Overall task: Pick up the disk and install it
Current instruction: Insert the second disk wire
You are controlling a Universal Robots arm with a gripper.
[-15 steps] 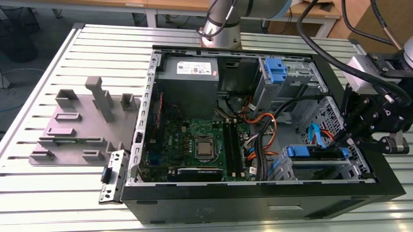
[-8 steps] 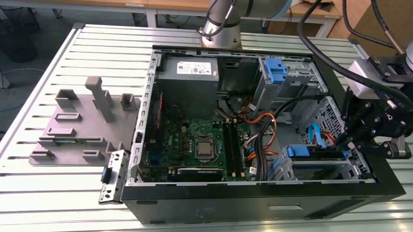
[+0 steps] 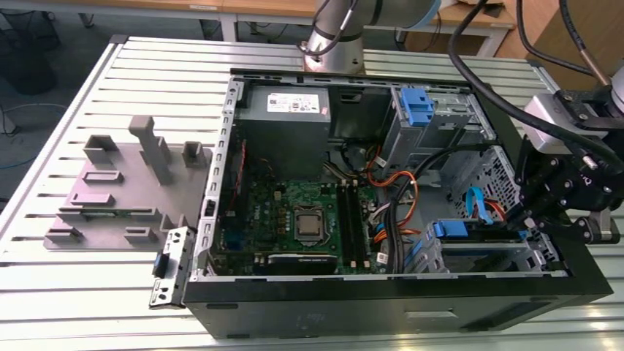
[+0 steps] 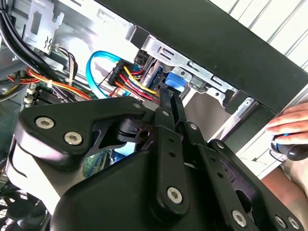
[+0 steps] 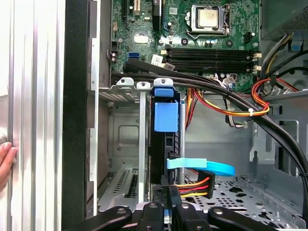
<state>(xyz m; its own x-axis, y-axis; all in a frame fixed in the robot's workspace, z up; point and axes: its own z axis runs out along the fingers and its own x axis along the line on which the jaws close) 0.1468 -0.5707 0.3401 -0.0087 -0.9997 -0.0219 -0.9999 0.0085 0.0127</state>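
Note:
The disk point(image 5: 163, 139) stands on edge in the metal drive bay of the open computer case point(image 3: 390, 311), its blue carrier tab point(image 5: 164, 115) facing the motherboard. In the exterior view the disk point(image 3: 458, 232) sits in the lower bay at the view's right. My black gripper point(image 3: 527, 227) reaches into that corner of the case. In both wrist views its two fingers lie close together, shut, with the tips point(image 4: 167, 96) at the disk's cable end beside the power plug point(image 5: 192, 185). Nothing shows between the fingers point(image 5: 159, 211).
A person's hand point(image 4: 293, 126) rests on the table outside the case wall. A light-blue data cable point(image 5: 204, 167) and orange-yellow wires point(image 5: 226, 108) cross beside the bay. The grey power-supply box point(image 3: 286, 102), a bare blue bracket point(image 3: 416, 106) and a grey fixture point(image 3: 127, 183) lie further off.

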